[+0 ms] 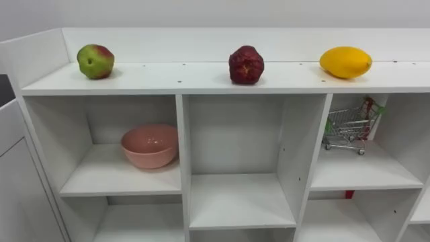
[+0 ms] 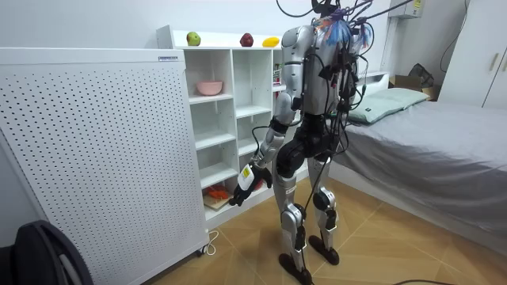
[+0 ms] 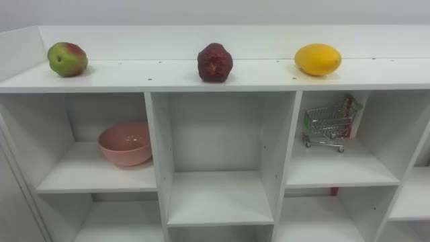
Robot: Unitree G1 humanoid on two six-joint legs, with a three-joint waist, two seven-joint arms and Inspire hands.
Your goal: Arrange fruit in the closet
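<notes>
Three fruits lie in a row on top of the white closet [image 1: 168, 82]. A green and red apple [image 1: 95, 61] is at the left, a dark red pomegranate [image 1: 246, 65] in the middle and a yellow mango [image 1: 345, 62] at the right. In the room view I stand facing the closet, an arm's length from it. My left hand [image 2: 245, 182] hangs low beside my thigh with relaxed fingers and holds nothing.
A pink bowl [image 1: 149, 145] sits in the upper left compartment and a toy shopping cart [image 1: 349, 129] in the upper right one. A white perforated panel [image 2: 95, 150] stands left of the closet. A bed [image 2: 428, 134] is to my right.
</notes>
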